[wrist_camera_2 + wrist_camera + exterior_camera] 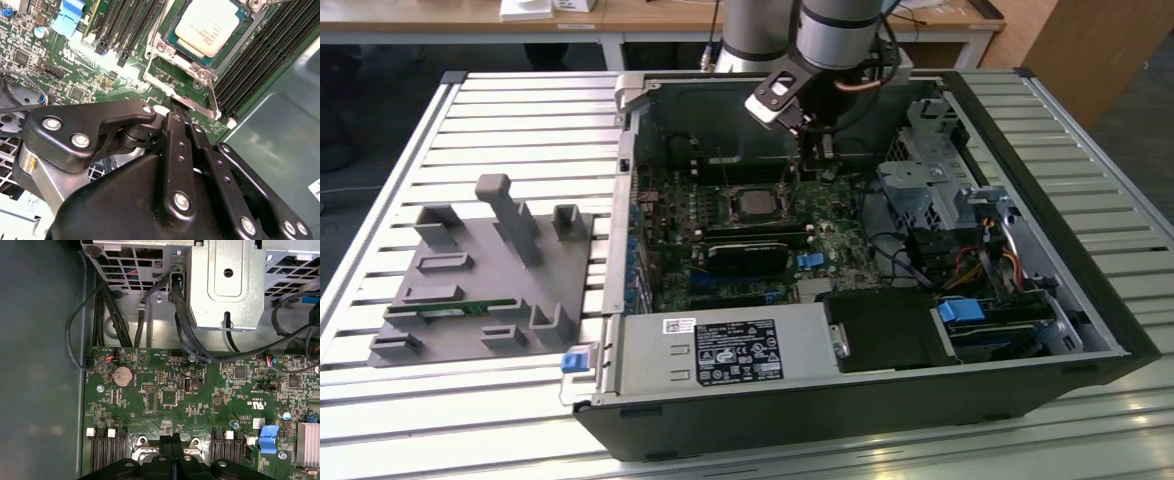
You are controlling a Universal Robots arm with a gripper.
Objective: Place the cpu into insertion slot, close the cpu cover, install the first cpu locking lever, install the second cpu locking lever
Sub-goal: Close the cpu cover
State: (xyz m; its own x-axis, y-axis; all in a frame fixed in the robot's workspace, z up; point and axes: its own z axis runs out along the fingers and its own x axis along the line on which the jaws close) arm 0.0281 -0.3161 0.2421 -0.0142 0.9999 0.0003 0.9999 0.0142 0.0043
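The cpu (207,25), a flat square chip with a dull silver top, lies in the insertion slot (172,39) on the green board; in the exterior view it is the cpu (755,204) in the middle of the open computer case. The cpu cover (213,102), a thin silver frame with a window, stands swung off the chip on the side towards my gripper (174,107). My gripper is shut, its black fingertips pressed together right at the cover's free edge. Whether they pinch that edge I cannot tell. A thin wire lever (159,27) runs along the slot's side.
Black memory slots (125,30) and a blue clip (70,20) flank the socket. A metal drive cage (225,285) with black cables hangs over the board's edge. The power supply (720,350) fills the case's near corner. A grey fixture (480,270) sits on the exterior view's left.
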